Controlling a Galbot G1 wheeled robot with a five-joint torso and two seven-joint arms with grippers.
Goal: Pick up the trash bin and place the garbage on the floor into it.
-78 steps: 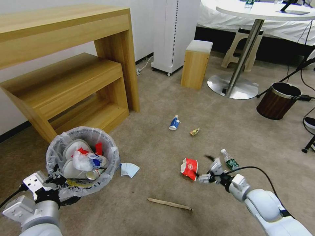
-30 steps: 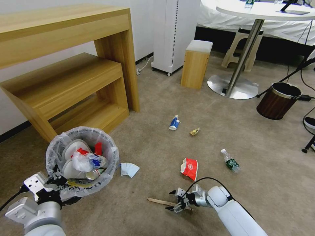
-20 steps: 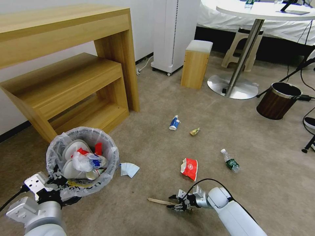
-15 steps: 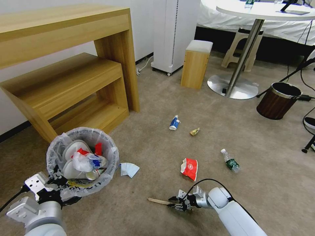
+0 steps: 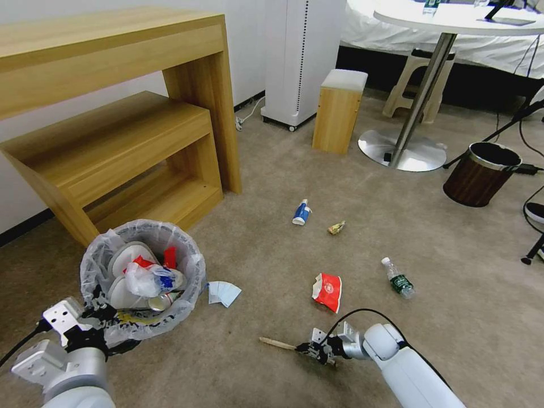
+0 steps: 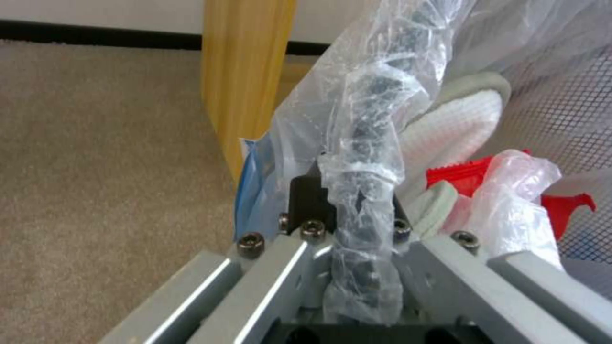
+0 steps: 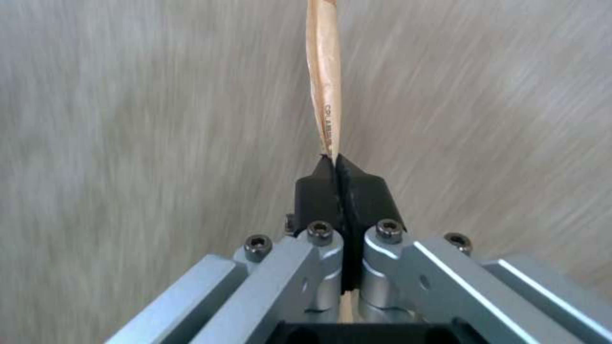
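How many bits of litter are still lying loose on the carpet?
5: folded white paper beside the trash bin, red cup, plastic bottle, blue-white tube and small wrapper farther off. More could be hidden.

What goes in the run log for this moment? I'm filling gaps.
right gripper: shut on wooden stick | left gripper: shut on trash bin rim | floor: litter remains
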